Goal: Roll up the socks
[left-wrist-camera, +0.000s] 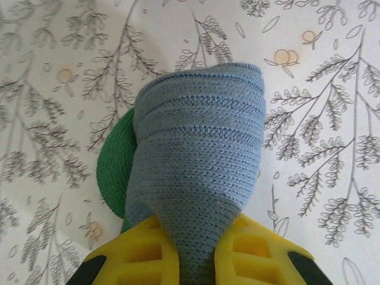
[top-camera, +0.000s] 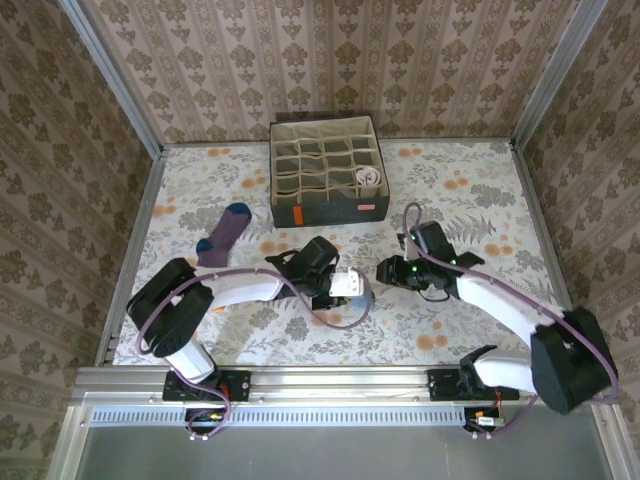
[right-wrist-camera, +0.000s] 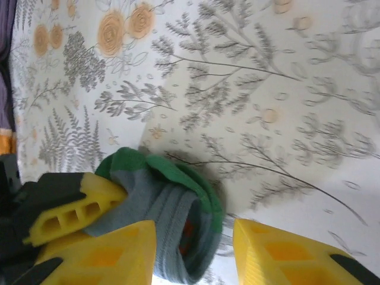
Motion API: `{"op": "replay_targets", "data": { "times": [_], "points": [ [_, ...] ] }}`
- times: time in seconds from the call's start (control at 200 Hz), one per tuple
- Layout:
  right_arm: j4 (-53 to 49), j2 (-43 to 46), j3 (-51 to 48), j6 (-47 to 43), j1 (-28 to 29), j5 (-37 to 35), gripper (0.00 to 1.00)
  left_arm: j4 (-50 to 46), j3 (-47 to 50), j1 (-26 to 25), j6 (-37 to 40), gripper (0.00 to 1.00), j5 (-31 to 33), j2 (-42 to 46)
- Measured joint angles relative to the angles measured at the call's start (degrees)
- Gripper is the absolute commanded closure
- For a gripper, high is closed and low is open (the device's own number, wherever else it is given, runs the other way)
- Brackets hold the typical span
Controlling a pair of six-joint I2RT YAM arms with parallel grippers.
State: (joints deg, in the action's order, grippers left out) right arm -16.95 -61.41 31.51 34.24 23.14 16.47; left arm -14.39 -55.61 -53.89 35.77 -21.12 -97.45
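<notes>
Where the flowered table (top-camera: 480, 195) spreads beneath everything, the left arm (top-camera: 240, 288) and the right arm (top-camera: 500, 300) reach inward and meet near its middle. The grey compartment box (top-camera: 325, 212) stands at the far edge, apart from both. A purple sock (top-camera: 224, 235) with a blue toe lies flat to the left of the box, with nothing touching it. Between the two arms is the grey-blue sock (left-wrist-camera: 199, 154), bunched into a loose roll, its green toe (left-wrist-camera: 111, 169) curling out on one side. The left gripper (left-wrist-camera: 196, 255) is clenched on the narrow end of this sock, its yellow fingers pinching the fabric. The right gripper (right-wrist-camera: 193, 234) is partly open, and the rolled end lies between its fingers, close against one of them. A white sock (top-camera: 368, 180), rolled up, sits in a compartment on the box's right side.
</notes>
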Motion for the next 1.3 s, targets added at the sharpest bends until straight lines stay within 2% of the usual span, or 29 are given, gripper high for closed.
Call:
{"op": "replay_targets", "data": {
  "times": [0.075, 0.215, 0.335, 0.445, 0.545, 0.78, 0.855, 0.955, 1.085, 1.3],
  "points": [
    [0.00, 2.82, -2.27, 0.20, 0.00, -0.61, 0.58, -5.20, -3.61, 0.17, 0.42, 1.00, -1.81, -2.14],
    [1.57, 2.45, -4.63, -0.37, 1.27, 1.16, 0.52, -16.04, -12.61, 1.27, 1.11, 1.00, -6.12, -8.44],
    [1.51, 3.04, -4.57, -3.37, 6.80, 0.46, 0.51, -24.79, -20.87, 3.08, 1.09, 1.00, -10.62, -14.93],
    [0.83, 5.60, -3.06, -7.23, 12.92, -3.74, 0.51, -29.86, -25.03, 4.35, 1.03, 1.00, -13.81, -18.40],
    [0.35, 11.02, -2.69, -9.70, 16.28, -8.90, 0.50, -31.91, -26.45, 4.83, 0.85, 1.00, -15.63, -19.69],
    [0.02, 29.53, -4.76, -17.00, 17.77, -18.29, 0.48, -35.45, -28.72, 5.62, -1.42, 1.00, -19.93, -22.51],
    [0.15, 32.39, -4.72, -20.63, 17.81, -19.69, 0.48, -36.33, -29.40, 6.21, -2.27, 1.00, -21.44, -23.43],
    [-1.46, 30.88, -3.50, -26.58, 18.60, -20.87, 0.46, -37.31, -30.47, 6.84, -3.48, 1.00, -23.19, -24.79],
    [-6.75, 23.76, 1.79, -34.71, 21.62, -23.74, 0.44, -38.86, -32.02, 7.13, -4.81, 1.00, -24.35, -26.25],
    [-11.63, 10.62, 7.52, -48.52, 33.11, -32.89, 0.36, -40.00, -33.03, 7.10, -5.40, 1.00, -24.96, -27.06]
  ]
}}
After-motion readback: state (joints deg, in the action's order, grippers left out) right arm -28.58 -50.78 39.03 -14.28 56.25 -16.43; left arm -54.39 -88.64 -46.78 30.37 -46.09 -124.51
